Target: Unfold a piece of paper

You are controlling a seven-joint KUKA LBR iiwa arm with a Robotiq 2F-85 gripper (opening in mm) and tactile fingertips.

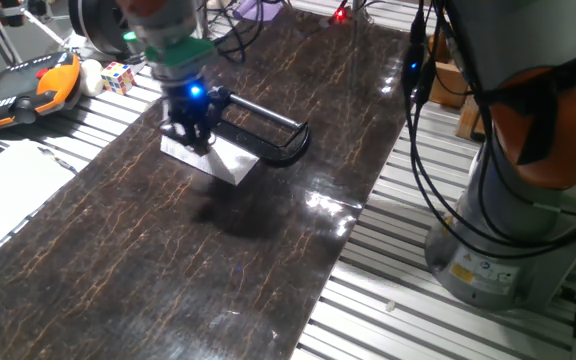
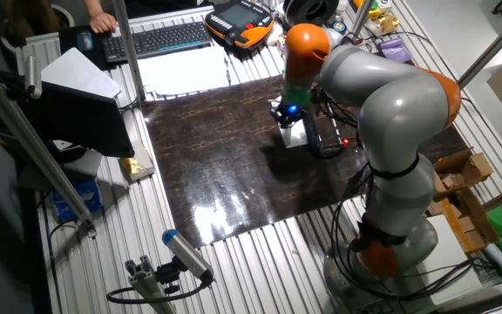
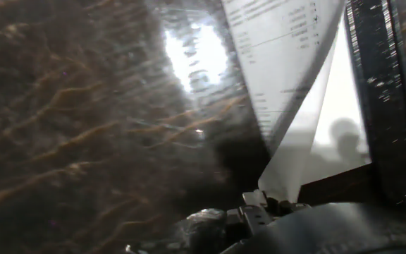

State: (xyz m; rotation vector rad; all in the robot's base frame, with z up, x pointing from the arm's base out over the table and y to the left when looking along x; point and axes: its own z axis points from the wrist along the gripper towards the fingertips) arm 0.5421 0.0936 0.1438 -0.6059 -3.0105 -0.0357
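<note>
Gripping one flap of the piece of paper (image 1: 230, 163), the gripper (image 1: 192, 133) stands low over the dark marbled table (image 1: 168, 260); fingers pinched on the flap's edge, flap lifted and bent upward in the hand view; rest of sheet flat on the table, just beside the black clamp (image 1: 278, 140); faint printed lines show on the raised flap (image 3: 287, 63).
</note>
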